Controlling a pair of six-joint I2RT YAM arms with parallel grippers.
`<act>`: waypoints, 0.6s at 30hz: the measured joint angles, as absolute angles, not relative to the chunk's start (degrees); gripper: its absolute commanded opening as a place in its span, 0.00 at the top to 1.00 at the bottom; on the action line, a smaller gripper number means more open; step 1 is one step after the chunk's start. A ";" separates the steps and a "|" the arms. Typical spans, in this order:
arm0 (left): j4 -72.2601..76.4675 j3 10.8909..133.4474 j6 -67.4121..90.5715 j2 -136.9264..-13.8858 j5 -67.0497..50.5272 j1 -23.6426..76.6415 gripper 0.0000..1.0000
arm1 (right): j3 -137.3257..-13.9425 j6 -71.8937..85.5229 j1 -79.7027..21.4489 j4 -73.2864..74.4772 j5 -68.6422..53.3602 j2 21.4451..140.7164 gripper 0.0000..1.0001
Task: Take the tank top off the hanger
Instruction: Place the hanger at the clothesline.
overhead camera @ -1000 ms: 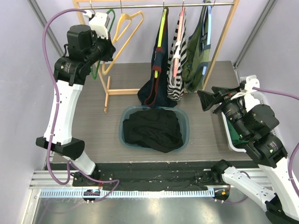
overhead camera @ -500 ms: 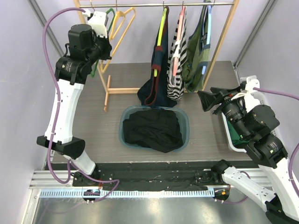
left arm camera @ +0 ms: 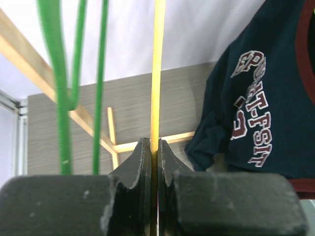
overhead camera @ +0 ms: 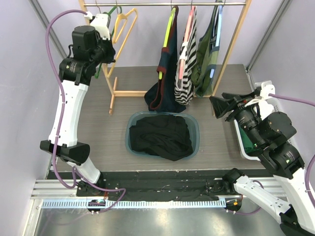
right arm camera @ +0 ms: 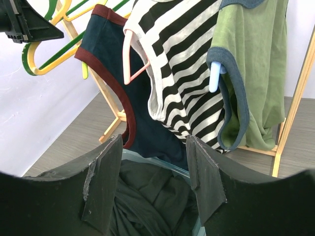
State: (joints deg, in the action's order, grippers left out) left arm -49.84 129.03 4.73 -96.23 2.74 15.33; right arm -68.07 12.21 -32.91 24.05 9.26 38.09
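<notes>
Looking from above, you see the left gripper [overhead camera: 107, 27] has lifted the bare yellow plastic hanger [overhead camera: 129, 19] up by the metal rail [overhead camera: 147, 4] (likely done with), while the limp navy tank top [overhead camera: 165, 93] with maroon trim hangs mid-rail. Left wrist: jaws pinch that thin smooth bar. Right wrist: the right gripper [right arm camera: 153, 167] gapes wide, empty.

A navy tank top [overhead camera: 160, 93] with maroon trim hung on a lime hanger [overhead camera: 171, 24] over the surface's far edge. A striped tank top [overhead camera: 184, 81] and a green tank top [overhead camera: 203, 73] hung just right of it.
</notes>
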 measured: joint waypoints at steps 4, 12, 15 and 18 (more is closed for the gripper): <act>-49.47 127.55 5.93 -95.55 1.85 15.29 0.87 | -68.07 12.23 -32.91 24.05 9.13 38.11 0.37; -49.54 125.64 7.62 -91.61 3.38 15.22 0.38 | -68.25 12.62 -32.91 24.21 9.19 38.68 0.30; -49.54 125.51 8.45 -89.60 3.64 15.18 0.29 | -70.94 13.74 -32.91 24.62 8.78 42.46 0.25; -49.47 124.90 8.64 -87.42 2.42 15.16 0.15 | -77.10 15.14 -32.93 24.47 8.08 50.19 0.18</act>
State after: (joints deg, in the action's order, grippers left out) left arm -49.47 124.90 8.64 -87.42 2.42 15.16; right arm -77.10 15.14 -32.93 24.47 8.08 50.19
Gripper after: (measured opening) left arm 0.764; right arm 0.753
